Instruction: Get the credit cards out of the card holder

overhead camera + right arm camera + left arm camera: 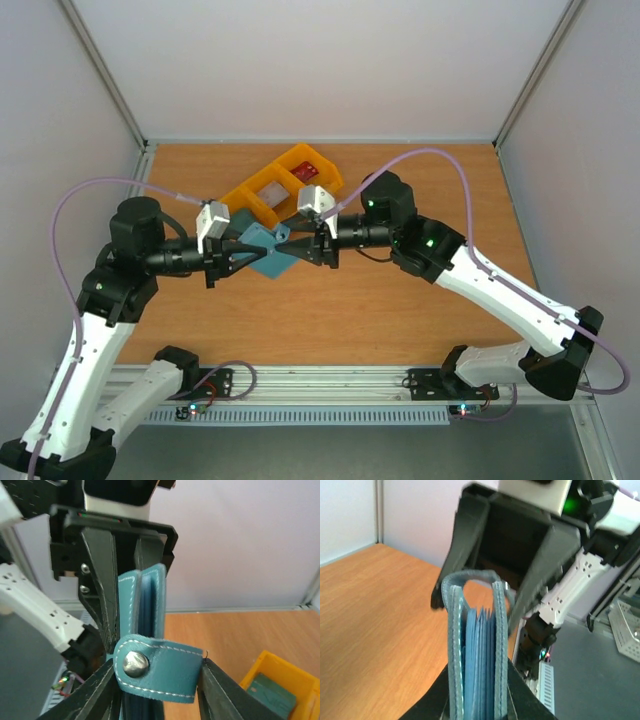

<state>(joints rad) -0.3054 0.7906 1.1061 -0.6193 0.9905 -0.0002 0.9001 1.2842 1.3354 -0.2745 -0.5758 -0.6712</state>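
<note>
The dusty-blue card holder (270, 252) is held up over the table between both grippers. My left gripper (252, 252) is shut on its folded body; in the left wrist view the holder (477, 650) stands edge-on between my fingers, its inner pockets showing. My right gripper (292, 246) closes from the opposite side on the snap strap (165, 672), one finger at each end. A red card (310, 168) and a whitish card (268, 192) lie in the yellow bin (240, 190). A teal-green card (270, 694) lies in a bin compartment.
The yellow bin (295, 680) stands just behind the grippers on the wooden table (420, 310). White walls enclose the left, back and right sides. An aluminium rail (330, 385) runs along the near edge.
</note>
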